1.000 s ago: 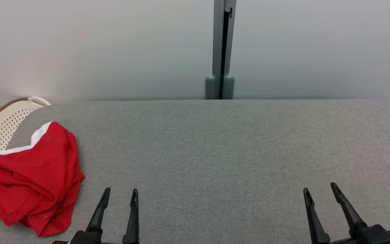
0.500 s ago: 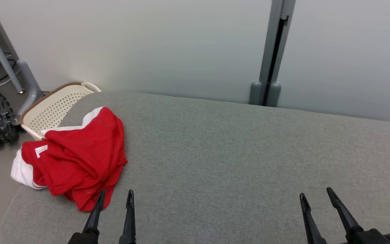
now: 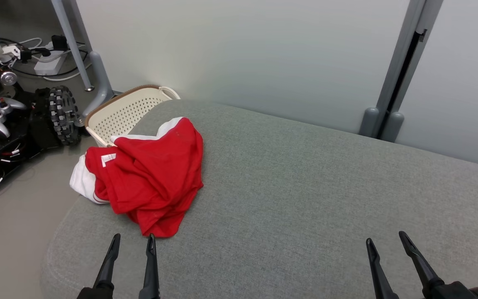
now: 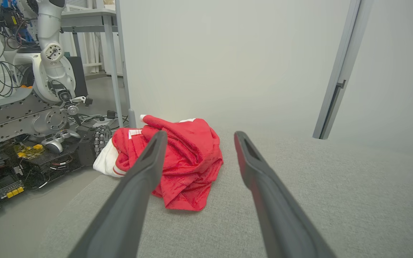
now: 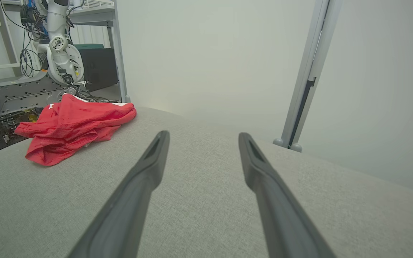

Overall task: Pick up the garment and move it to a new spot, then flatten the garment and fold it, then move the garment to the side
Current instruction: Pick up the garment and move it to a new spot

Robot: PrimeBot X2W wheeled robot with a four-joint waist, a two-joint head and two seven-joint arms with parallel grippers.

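I am at the pick-up step: the red garment (image 3: 152, 174) sits bunched on the left end of the grey counter (image 3: 305, 187), just past my left pincer (image 3: 134, 236), both it and the right pincer (image 3: 384, 236) apart and empty, so next I reach in and pinch

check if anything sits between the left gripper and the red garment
Nothing visible does. The left gripper, open, points at the near edge of the red garment, with just grey table surface between them. The cream basket stands beyond the garment, off the path.
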